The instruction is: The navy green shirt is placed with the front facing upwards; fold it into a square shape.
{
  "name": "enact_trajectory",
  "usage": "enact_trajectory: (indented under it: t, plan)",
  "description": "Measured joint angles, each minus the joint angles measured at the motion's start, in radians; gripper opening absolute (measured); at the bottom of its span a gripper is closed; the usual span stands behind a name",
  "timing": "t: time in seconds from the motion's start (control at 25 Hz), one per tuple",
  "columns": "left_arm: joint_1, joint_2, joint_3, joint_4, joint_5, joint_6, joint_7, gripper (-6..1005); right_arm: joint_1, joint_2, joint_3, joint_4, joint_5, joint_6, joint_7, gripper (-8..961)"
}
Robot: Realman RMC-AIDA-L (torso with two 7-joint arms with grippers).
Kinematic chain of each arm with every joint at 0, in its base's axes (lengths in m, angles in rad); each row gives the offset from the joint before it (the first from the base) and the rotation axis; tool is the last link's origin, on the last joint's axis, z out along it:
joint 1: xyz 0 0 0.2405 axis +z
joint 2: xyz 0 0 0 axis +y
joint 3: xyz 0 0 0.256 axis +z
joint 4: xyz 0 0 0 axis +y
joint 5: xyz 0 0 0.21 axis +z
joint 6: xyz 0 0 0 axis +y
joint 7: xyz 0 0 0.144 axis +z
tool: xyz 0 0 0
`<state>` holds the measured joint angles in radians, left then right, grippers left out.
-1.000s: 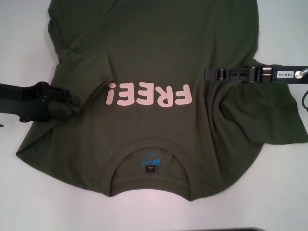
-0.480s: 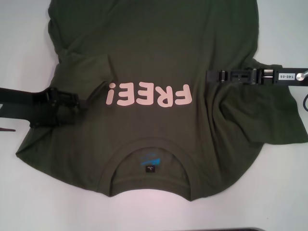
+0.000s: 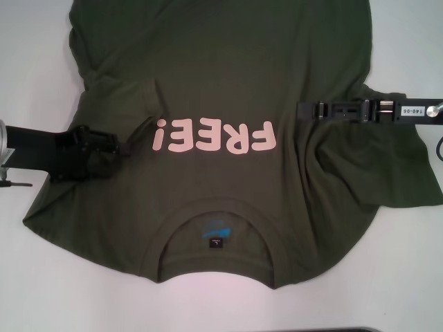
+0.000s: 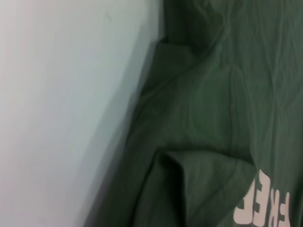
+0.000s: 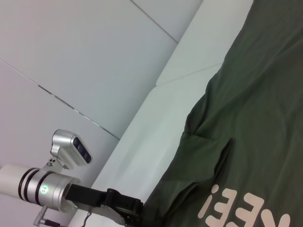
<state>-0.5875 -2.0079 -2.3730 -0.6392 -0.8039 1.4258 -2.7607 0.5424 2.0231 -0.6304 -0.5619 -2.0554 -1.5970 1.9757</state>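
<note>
The navy green shirt (image 3: 221,69) lies front up on the white table, its collar and blue neck label (image 3: 216,232) nearest me and the pink "FREE!" lettering (image 3: 214,136) upside down. The left sleeve is folded inward onto the body, and the right (image 3: 374,173) one sticks outward. My left gripper (image 3: 114,149) is low over the shirt's left side, just left of the lettering. My right gripper (image 3: 299,109) hovers over the right chest area, above the end of the lettering. The right wrist view shows the left gripper (image 5: 128,210) at the shirt's edge.
White table (image 3: 34,69) surrounds the shirt on the left, right and near sides. The shirt's hem runs out of view at the top. A wall of pale panels (image 5: 71,56) stands beyond the table. A cable (image 3: 439,145) hangs by the right arm.
My left gripper has shifted slightly right and down over the shirt, and its wrist has turned so a silver segment now shows at the left edge. The right arm has hardly moved.
</note>
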Motion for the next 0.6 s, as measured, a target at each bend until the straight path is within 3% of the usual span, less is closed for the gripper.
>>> enact_trajectory:
  t: [0.6]
  plan:
    - [-0.025,-0.009,-0.007,0.013,0.0,-0.036,0.0,594,-0.001,-0.002,0.0,0.004,0.0,0.002,-0.002,914]
